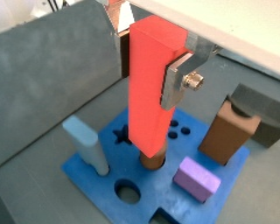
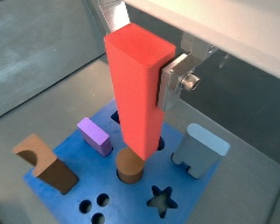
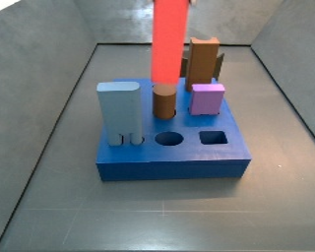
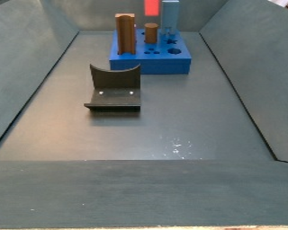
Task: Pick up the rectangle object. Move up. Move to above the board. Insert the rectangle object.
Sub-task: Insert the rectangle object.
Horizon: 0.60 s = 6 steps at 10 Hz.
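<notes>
My gripper (image 1: 152, 68) is shut on the rectangle object (image 1: 150, 87), a tall red-orange bar held upright. One silver finger (image 1: 178, 80) shows pressed on its side, and the same in a wrist view (image 2: 174, 80). The bar (image 2: 136, 87) hangs over the board (image 1: 101, 179), a deep-blue block with holes. In both wrist views its lower end looks right over a brown round peg (image 1: 150, 163). In a side view the bar (image 3: 168, 39) ends just above that peg (image 3: 165, 101); the gripper is cut off there.
On the board (image 3: 173, 165) stand a pale blue block (image 3: 118, 113), a purple block (image 3: 208, 98) and a brown block (image 3: 204, 59). A round hole (image 3: 167, 139) and a square hole (image 3: 216, 138) are open. The fixture (image 4: 112, 88) stands on the floor near the board (image 4: 171, 61).
</notes>
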Available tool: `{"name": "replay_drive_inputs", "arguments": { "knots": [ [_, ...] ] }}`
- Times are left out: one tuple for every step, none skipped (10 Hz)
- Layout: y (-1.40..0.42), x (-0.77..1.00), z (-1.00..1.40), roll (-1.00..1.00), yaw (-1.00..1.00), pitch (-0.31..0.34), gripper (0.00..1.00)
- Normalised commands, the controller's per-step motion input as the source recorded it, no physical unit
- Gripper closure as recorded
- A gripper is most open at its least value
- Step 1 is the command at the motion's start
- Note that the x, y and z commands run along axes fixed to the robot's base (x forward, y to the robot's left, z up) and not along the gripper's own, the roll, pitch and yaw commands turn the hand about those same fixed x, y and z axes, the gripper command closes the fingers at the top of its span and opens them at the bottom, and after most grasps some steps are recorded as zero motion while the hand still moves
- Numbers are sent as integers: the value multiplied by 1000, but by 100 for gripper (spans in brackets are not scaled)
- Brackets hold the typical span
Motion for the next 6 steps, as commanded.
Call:
{"name": "replay_drive_inputs", "arguments": {
  "knots": [
    [-397,949,-371,146,0,-34,100],
    [-443,983,-274,83,0,-93,100],
    [-440,980,-271,81,0,-93,100],
    [-431,989,-277,76,0,-90,100],
    [-366,1000,-311,51,0,-73,100],
    [-309,1000,-320,41,0,-80,100]
  ]
}}
